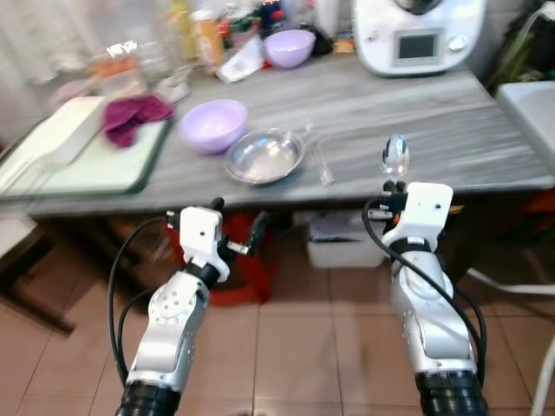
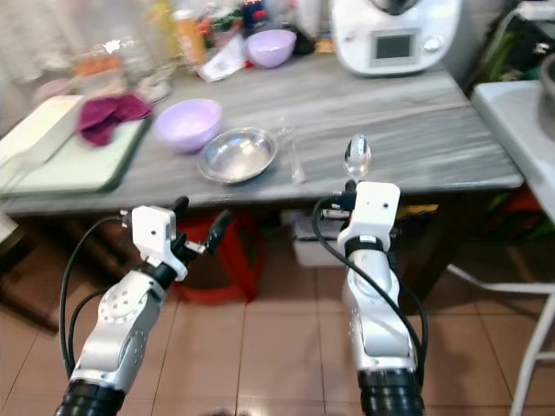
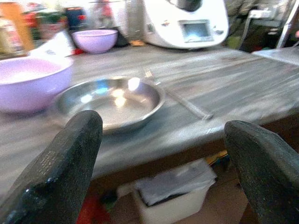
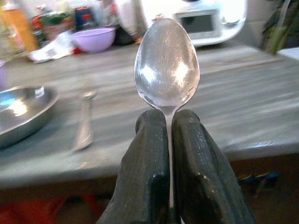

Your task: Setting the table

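Note:
My right gripper (image 1: 395, 192) is shut on a silver spoon (image 1: 395, 159), bowl end up, held just in front of the grey table's (image 1: 451, 130) near edge. In the right wrist view the spoon (image 4: 167, 65) stands upright between the two black fingers (image 4: 145, 163). A steel plate (image 1: 265, 156) lies on the table ahead, with a fork (image 1: 319, 156) beside it on its right. A lilac bowl (image 1: 212, 124) sits just left of the plate. My left gripper (image 1: 236, 227) is held open just in front of the table edge, above table height, in front of the plate (image 3: 110, 100).
A second lilac bowl (image 1: 289, 48) and bottles stand at the back. A white kitchen machine (image 1: 416, 35) is at the back right. A tray (image 1: 87, 160) with a purple cloth (image 1: 132, 115) lies at the left. A red stool and a white bin sit under the table.

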Tool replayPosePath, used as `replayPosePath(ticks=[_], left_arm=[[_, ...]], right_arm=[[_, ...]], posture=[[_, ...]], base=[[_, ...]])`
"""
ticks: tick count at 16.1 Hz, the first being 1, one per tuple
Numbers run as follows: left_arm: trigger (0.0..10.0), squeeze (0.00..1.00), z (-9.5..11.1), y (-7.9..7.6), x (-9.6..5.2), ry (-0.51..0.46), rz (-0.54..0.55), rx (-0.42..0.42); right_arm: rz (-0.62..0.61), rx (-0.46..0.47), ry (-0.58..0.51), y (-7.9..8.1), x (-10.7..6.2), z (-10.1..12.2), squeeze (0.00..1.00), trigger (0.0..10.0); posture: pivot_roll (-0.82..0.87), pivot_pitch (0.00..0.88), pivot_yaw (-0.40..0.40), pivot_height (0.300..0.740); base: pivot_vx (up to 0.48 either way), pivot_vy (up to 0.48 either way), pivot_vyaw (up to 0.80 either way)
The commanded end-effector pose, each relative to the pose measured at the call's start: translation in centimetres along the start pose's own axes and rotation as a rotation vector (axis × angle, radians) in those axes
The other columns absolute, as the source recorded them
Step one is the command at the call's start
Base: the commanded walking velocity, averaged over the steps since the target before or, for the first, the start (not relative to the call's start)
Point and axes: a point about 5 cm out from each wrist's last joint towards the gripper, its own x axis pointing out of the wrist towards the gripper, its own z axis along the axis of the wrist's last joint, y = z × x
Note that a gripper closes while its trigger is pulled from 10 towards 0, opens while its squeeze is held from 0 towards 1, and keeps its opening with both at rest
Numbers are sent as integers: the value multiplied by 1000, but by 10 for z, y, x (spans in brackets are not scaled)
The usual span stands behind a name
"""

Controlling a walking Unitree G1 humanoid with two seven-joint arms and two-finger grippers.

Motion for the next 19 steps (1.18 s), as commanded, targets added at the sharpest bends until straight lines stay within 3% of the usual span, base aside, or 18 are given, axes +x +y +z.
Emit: replayPosePath(ticks=[1,19], left_arm=[[10000,0,1,-4,0,-3,-27,4],[10000,0,1,-3,-4,10,-13,5]], right_arm=[[-13,-7,-14,-6,0,3,0,10000],[48,-20,-13,3,-1,4,0,10000]], posture=[[-133,109,100,740],[-132,120,97,740]], base=[[330,0,-481],[321,0,0]])
